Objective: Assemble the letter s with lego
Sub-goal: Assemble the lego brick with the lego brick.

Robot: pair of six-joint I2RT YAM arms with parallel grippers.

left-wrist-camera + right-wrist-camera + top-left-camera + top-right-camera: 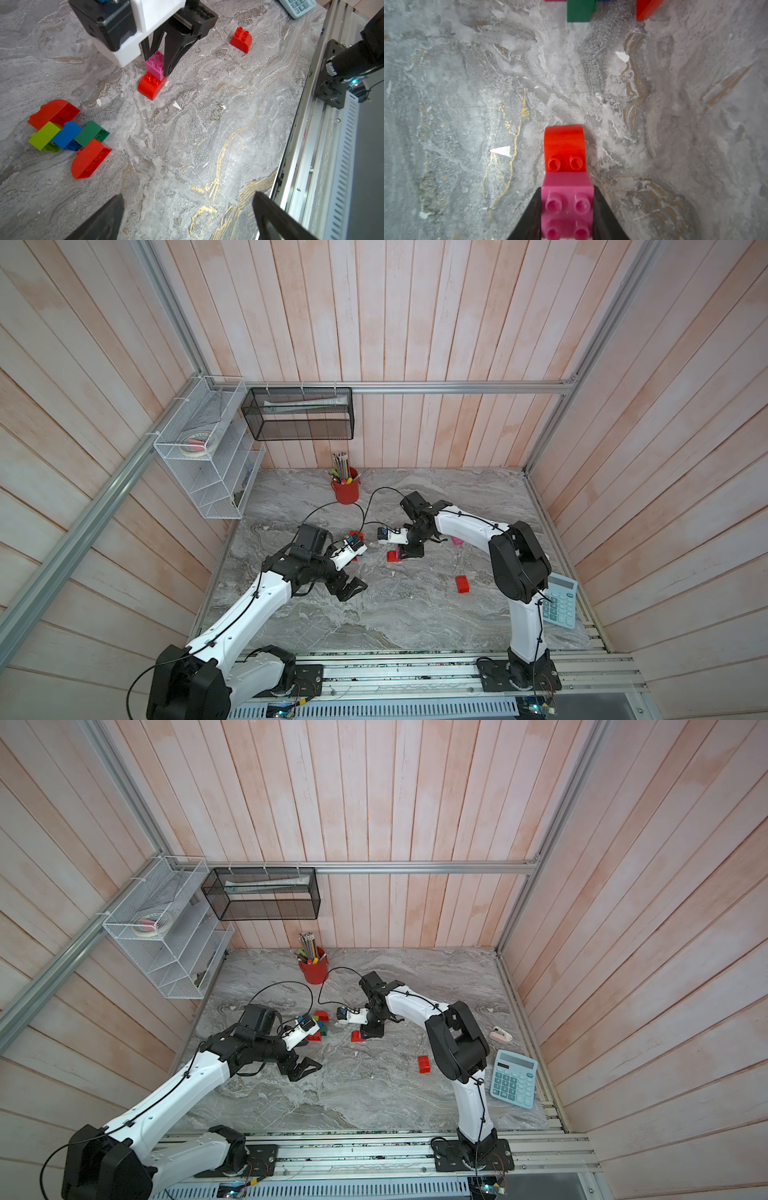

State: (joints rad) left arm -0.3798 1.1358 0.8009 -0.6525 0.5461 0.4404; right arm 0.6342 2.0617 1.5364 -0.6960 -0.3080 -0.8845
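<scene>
In the foreground, left gripper [355, 590] spread wide above bare marble tabletop [415, 622]; lone red brick [462, 584] off toward the right arm. Mid-table, right gripper [156, 67] clamped on pink brick [566, 203], atop curved red brick [151, 87], two red studs uncovered. Beside it, toppled cluster of red, lime, blue and green bricks [66, 133]. Farthest back, red pencil cup [345, 490].

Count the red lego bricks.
4. Two red bricks in the coloured cluster, a third red brick under the pink brick in the right gripper, a lone red brick nearer the calculator. Others may be hidden.
</scene>
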